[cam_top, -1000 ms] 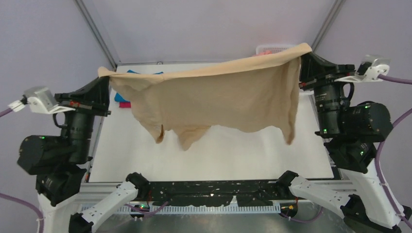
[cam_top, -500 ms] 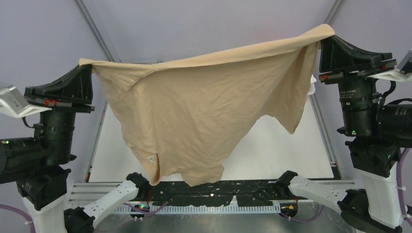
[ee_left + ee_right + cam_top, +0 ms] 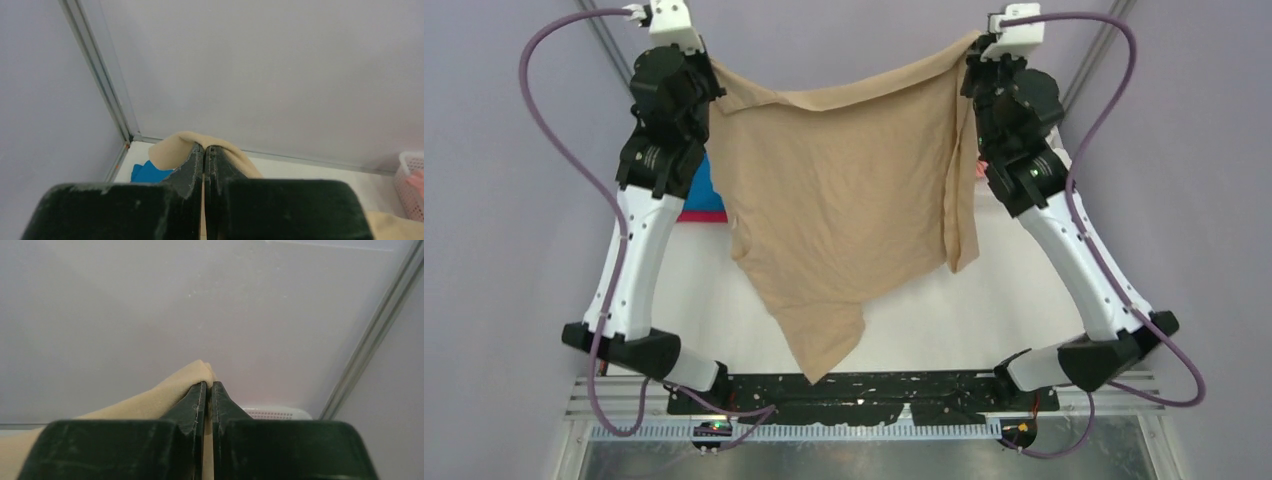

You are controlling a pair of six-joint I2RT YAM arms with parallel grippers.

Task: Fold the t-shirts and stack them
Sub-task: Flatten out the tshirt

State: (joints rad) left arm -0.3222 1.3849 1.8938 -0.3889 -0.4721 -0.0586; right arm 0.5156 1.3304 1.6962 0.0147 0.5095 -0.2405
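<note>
**Top view:** Both arms reach up high over the far half of the table (image 3: pixel 1024 300). The tan shirt (image 3: pixel 844 200) hangs in the air between them. The left gripper (image 3: pixel 711 75) pinches the shirt's upper left corner and the right gripper (image 3: pixel 971 52) pinches its upper right corner. The top edge sags a little from one to the other. The wrinkled cloth narrows downward to a point seen over the table's near edge; whether that tip touches the table cannot be told. On the right side a doubled strip of the shirt hangs down just beside the right arm. Between the left arm and the hanging cloth, toward the far left corner of the table, a blue shirt (image 3: pixel 713 188) shows. A strip of a magenta shirt (image 3: pixel 699 215) lies just nearer than it.

**Left wrist view:** The two fingers are pressed together with no gap between them. A fold of the tan shirt is clamped between them and bulges over their tips. Below and left of the tips, the blue shirt lies at the far left corner of the table. The basket (image 3: pixel 407 192) stands at the far right corner, with something pink inside it.

**Right wrist view:** The fingers are likewise closed tight on a fold of the tan shirt. The fold peaks above the tips and runs off to the lower left. The basket's white rim shows just right of the fingers, against the wall (image 3: pixel 150 305).
</note>
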